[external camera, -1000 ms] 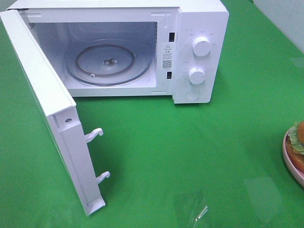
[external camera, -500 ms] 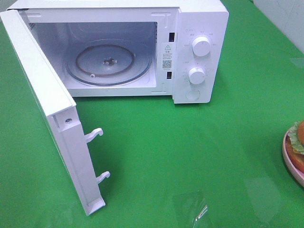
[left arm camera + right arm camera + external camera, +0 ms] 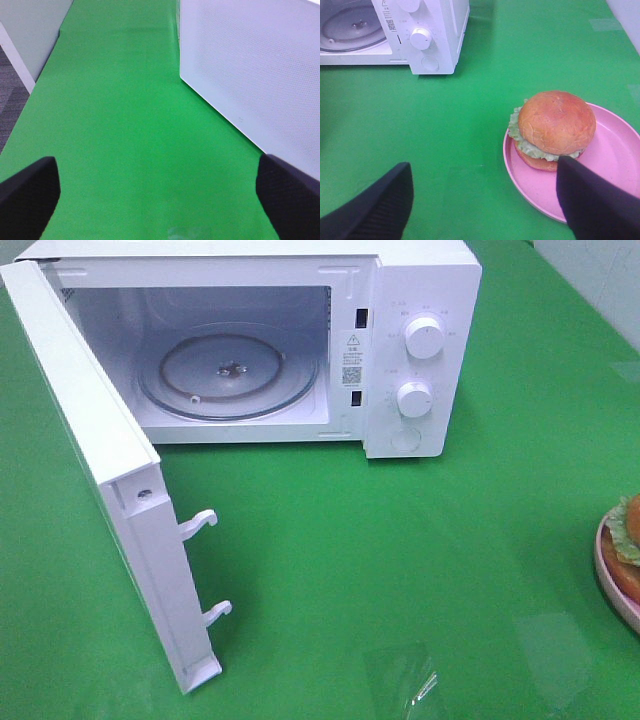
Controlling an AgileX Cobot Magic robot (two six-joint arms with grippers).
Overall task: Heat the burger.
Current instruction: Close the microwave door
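The burger (image 3: pixel 555 122), with a golden-brown bun and green lettuce, sits in a shallow pink bowl (image 3: pixel 620 150) on the green cloth. In the exterior view only a sliver of the burger (image 3: pixel 630 530) shows at the right edge. My right gripper (image 3: pixel 485 205) hovers open just short of the bowl, one finger (image 3: pixel 595 200) over the bowl's near rim, nothing between the jaws. The white microwave (image 3: pixel 420 350) stands at the back with its door (image 3: pixel 110 480) swung wide open to the left and its glass turntable (image 3: pixel 230 370) bare. My left gripper (image 3: pixel 160 200) is open over bare cloth beside the door's outer face (image 3: pixel 250 65).
The open door juts toward the front left, its two latch hooks (image 3: pixel 205 522) sticking out. A clear plastic scrap (image 3: pixel 415 680) lies near the front edge. The table's left edge and grey floor (image 3: pixel 10 95) show in the left wrist view.
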